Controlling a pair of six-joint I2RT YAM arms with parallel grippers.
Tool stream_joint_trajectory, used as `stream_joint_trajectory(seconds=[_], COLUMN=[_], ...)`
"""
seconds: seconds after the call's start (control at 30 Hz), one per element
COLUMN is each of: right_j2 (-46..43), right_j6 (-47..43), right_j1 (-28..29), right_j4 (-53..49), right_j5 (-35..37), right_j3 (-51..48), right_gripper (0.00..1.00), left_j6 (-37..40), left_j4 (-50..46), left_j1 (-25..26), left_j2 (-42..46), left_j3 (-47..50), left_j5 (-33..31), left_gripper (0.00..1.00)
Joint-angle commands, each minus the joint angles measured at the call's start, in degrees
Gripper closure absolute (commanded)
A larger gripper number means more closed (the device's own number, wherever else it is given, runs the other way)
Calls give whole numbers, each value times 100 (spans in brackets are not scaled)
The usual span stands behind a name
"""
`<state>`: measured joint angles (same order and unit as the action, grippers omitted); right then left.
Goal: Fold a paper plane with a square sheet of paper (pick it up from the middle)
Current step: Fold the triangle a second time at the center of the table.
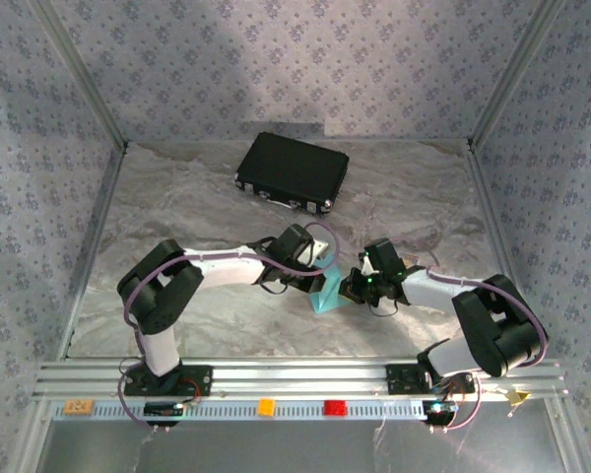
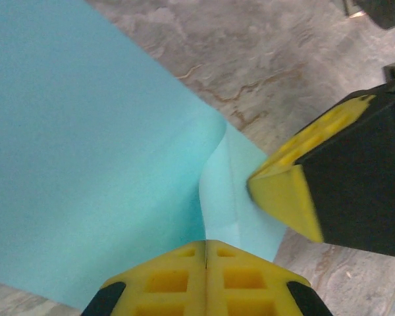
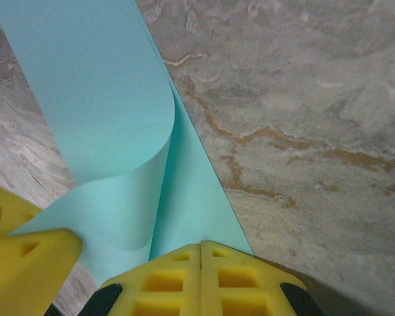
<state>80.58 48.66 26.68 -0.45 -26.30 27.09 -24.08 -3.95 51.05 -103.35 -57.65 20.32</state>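
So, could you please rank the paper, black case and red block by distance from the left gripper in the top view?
1. Paper, held in the left gripper.
2. Black case, farther back.
3. Red block, on the near rail.

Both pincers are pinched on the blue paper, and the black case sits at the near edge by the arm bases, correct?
Not quite. The left pincer and right pincer do pinch the paper, but the case lies at the far side of the table, as the top view shows.
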Motion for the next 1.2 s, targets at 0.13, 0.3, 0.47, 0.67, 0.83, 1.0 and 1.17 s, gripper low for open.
stream_joint_trajectory(seconds=[0.13, 0.3, 0.47, 0.67, 0.83, 1.0, 1.17], right_j2=[82, 79, 46, -68, -117, 193, 361], right_j6=[76, 102, 122, 138, 186, 160, 187], right_j1=[40, 55, 79, 143, 215, 224, 224], right_j4=[-419, -391, -374, -225, 34, -135, -314], right_j5=[304, 288, 266, 161, 49, 214, 441], right_j3=[59, 64, 110, 246, 331, 276, 80], right_gripper=[97, 97, 97, 95, 94, 95, 96], left_j6=[96, 131, 131, 110, 114, 119, 114], left_j4=[-220, -256, -200, -152, -159, -159, -134], left_j1=[-67, -68, -67, -64, -65, -68, -68], left_j2=[-112, -226, -342, -405, -379, -305, -73], left_j3=[43, 26, 43, 83, 102, 61, 50], left_j5=[-240, -323, -350, -313, -316, -287, -348], left_gripper=[100, 100, 100, 100, 100, 100, 100])
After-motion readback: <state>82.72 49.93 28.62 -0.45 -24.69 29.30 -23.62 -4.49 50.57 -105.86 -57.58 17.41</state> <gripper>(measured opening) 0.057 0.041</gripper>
